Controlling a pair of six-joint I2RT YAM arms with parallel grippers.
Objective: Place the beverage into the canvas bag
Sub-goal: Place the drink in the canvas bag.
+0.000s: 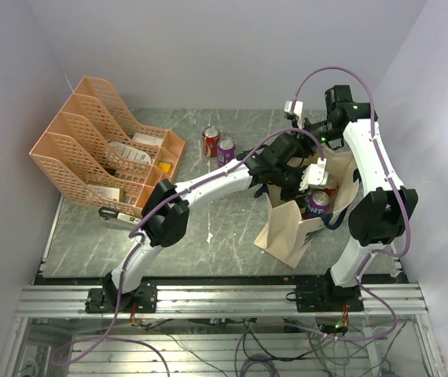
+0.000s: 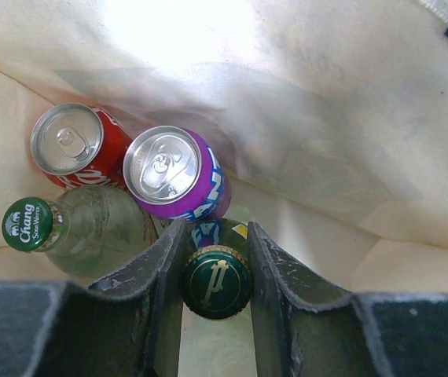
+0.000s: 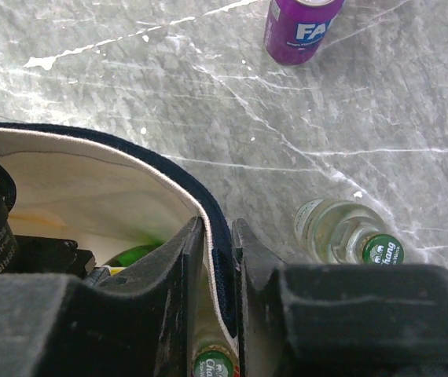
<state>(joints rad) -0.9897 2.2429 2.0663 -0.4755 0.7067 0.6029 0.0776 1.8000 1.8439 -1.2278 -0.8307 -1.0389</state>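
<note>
In the left wrist view I look down into the canvas bag (image 2: 326, 118). My left gripper (image 2: 214, 276) is shut on the dark green cap of a bottle (image 2: 217, 284) standing inside it. A red can (image 2: 71, 145), a purple can (image 2: 173, 173) and a clear green-capped bottle (image 2: 59, 228) stand beside it in the bag. From above, the cream bag (image 1: 287, 236) sits at centre right with both grippers at its mouth. My right gripper (image 3: 219, 259) pinches the navy-edged rim (image 3: 222, 236) of the bag.
Orange file trays (image 1: 98, 149) stand at the back left. A red can (image 1: 211, 141) and a purple can (image 1: 225, 149) stand on the marble table behind the bag. A clear bottle (image 3: 346, 236) stands on the table just outside the rim.
</note>
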